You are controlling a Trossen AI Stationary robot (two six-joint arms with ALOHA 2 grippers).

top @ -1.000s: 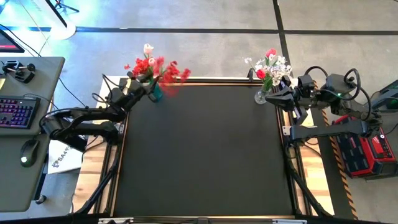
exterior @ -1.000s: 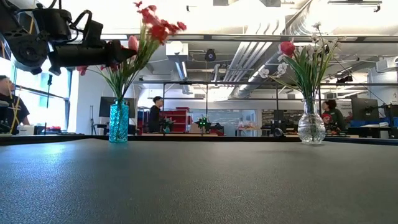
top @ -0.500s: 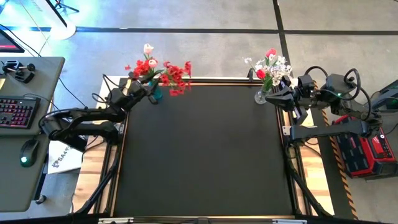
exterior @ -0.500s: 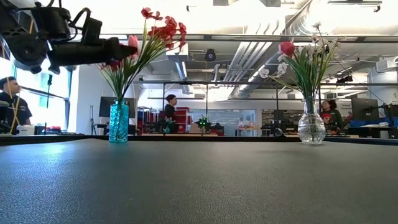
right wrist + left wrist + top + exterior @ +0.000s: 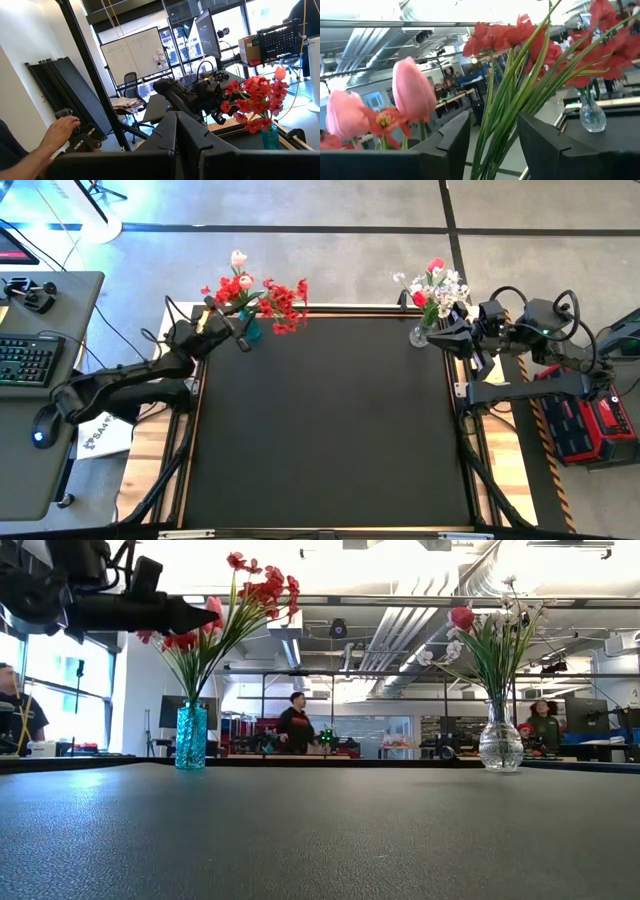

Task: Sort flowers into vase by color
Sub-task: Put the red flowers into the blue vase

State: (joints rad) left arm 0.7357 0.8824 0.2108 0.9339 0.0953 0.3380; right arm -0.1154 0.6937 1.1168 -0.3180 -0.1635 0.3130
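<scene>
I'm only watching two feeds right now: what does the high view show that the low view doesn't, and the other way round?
Only the high view shows the right gripper, waiting beside the clear vase at the table's far right corner, and the desk with a keyboard to the left of the table. Only the low view shows the people in the room behind the table. Both show the left gripper by the red flowers in the blue vase, the mixed bunch in the clear vase, and the black table.
</scene>
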